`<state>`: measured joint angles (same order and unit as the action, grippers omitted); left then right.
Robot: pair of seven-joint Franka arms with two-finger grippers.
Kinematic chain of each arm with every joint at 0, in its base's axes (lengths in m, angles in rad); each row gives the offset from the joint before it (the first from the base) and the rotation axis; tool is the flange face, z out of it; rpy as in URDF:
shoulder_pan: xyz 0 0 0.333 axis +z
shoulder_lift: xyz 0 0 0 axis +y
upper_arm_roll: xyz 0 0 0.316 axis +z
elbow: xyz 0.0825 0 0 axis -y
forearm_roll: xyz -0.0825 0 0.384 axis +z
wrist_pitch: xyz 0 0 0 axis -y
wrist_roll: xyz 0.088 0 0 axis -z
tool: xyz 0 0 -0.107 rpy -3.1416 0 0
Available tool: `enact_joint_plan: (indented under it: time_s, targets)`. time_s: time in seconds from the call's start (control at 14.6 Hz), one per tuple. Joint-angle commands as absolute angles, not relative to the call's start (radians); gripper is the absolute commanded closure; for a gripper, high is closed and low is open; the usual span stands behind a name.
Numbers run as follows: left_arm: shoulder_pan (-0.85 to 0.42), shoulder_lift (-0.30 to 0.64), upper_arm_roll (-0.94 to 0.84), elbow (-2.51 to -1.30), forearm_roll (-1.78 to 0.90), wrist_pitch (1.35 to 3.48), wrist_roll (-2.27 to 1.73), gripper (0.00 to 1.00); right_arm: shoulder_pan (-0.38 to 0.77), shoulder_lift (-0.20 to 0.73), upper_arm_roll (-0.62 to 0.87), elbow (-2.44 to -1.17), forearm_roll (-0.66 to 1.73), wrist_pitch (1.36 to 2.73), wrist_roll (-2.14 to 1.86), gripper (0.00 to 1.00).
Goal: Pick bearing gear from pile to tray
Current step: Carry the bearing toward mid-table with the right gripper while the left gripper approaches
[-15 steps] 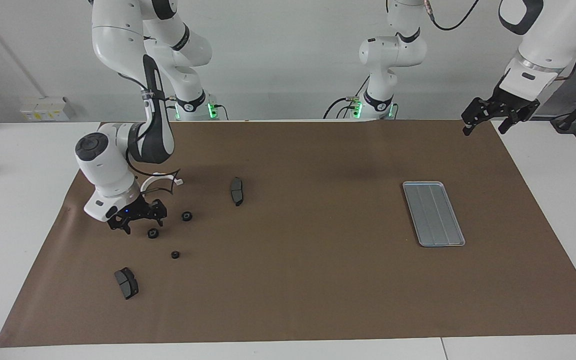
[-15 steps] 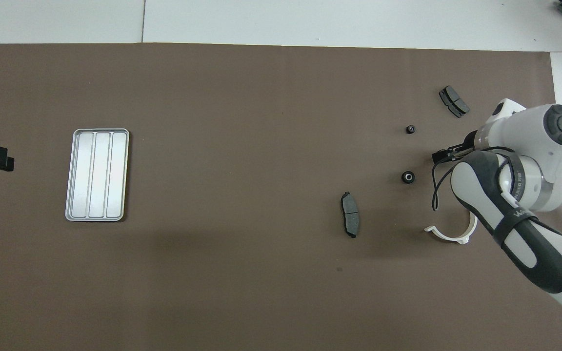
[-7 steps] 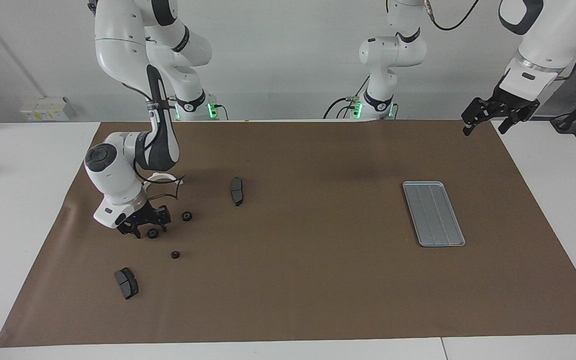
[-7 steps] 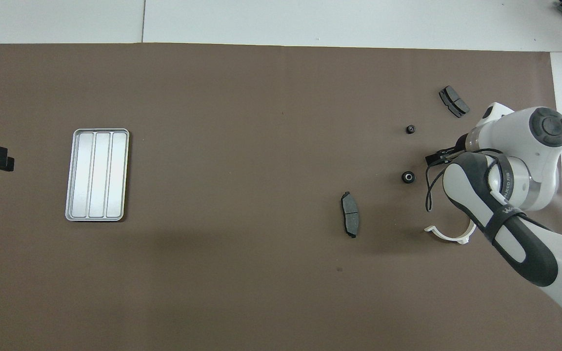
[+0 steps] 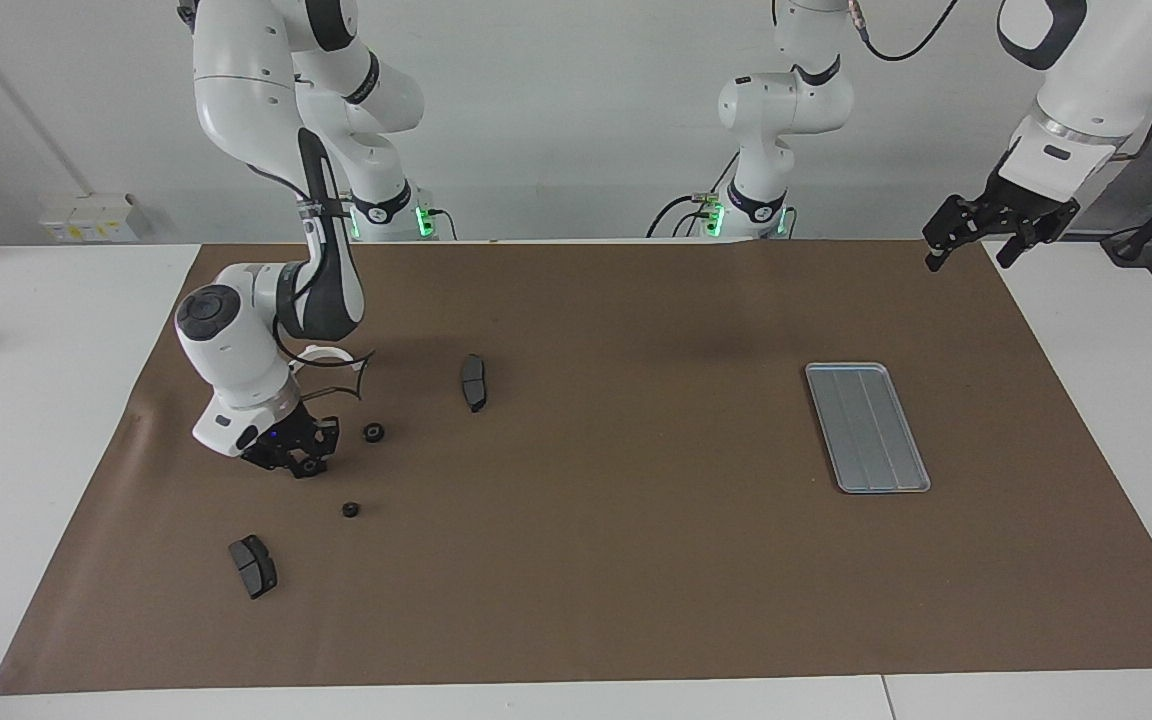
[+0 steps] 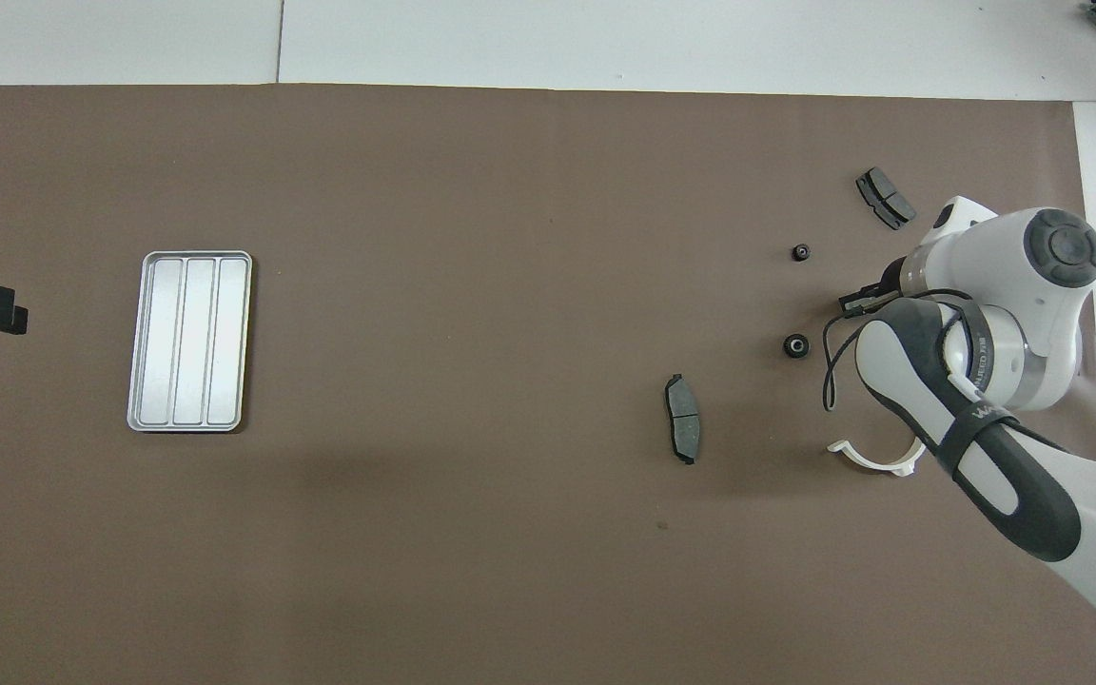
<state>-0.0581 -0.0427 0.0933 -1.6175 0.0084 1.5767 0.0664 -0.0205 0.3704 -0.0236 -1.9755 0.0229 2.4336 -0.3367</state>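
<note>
The right gripper point(image 5: 304, 462) is seen pinched round a gear point(image 5: 308, 467) on the mat point(image 5: 576, 560), near the right arm's edge. A straight lift is advised. The tray point(image 5: 867, 427) lies well apart; the left gripper point(image 5: 969, 248) waits open.

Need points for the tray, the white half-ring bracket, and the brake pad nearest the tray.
tray point(image 6: 189, 341), overhead view, centre groove panel.
white half-ring bracket point(image 6: 876, 463), overhead view, middle of the exposed arc.
brake pad point(image 5: 474, 382), facing view, middle of its dark face.
</note>
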Motion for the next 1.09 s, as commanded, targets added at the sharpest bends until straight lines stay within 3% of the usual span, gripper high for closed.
enact_joint_plan:
  time_s: [0.0,0.34,0.62,1.03]
  targets:
    - [-0.058,-0.055,0.094,-1.632,0.021,1.574,0.057,0.00,-0.021,0.350,-0.021,-1.974,0.043,2.424,-0.331,1.00]
    - [-0.058,-0.055,0.094,-1.632,0.021,1.574,0.057,0.00,0.109,0.281,-0.003,-1.804,0.041,2.146,-0.011,1.00]
    - [-0.058,-0.055,0.094,-1.632,0.021,1.574,0.057,0.00,0.300,0.290,-0.003,-1.750,0.026,2.169,0.332,1.00]
    - [-0.058,-0.055,0.094,-1.632,0.021,1.574,0.057,0.00,0.538,0.489,-0.006,-1.567,0.014,2.215,0.676,1.00]
